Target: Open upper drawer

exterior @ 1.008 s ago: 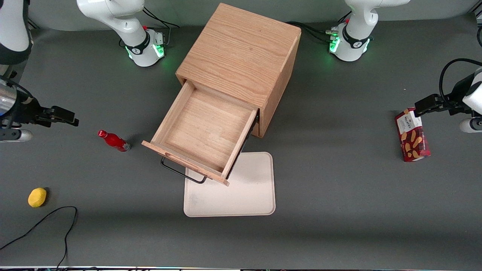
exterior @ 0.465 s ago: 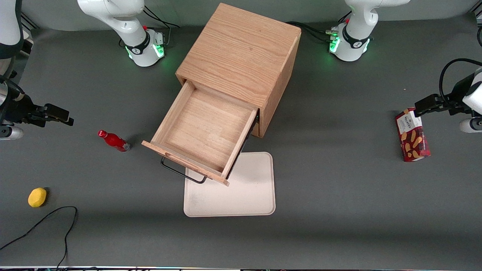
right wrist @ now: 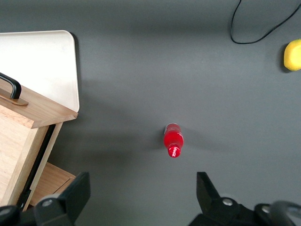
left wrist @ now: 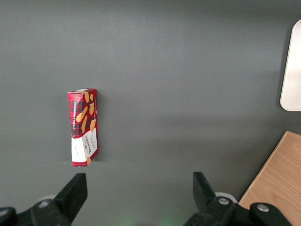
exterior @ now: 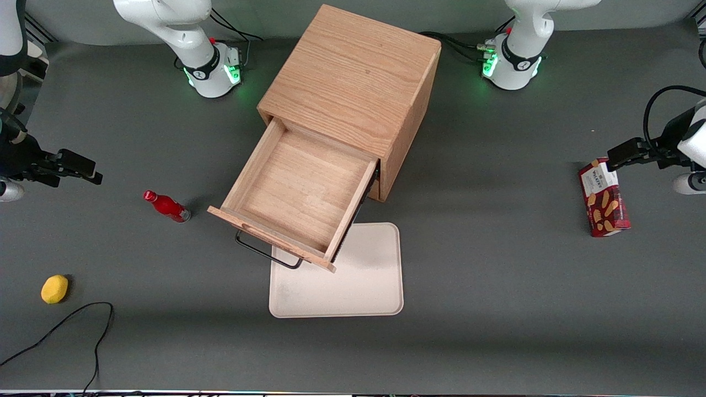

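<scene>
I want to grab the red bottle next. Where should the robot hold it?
Probably around the red bottle's wider body, not the thin neck. It stands upright and alone on the table, so coming from above looks easiest. The tool hangs open above the table, toward the working arm's end from the bottle.

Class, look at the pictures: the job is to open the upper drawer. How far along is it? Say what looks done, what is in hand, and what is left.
Done: the upper drawer stands pulled far out of the cabinet, its bare inside showing, its black handle over the tray.
In hand: nothing. The gripper is open and well clear, toward the working arm's end of the table, above the red bottle.
Left: apparently nothing.
</scene>
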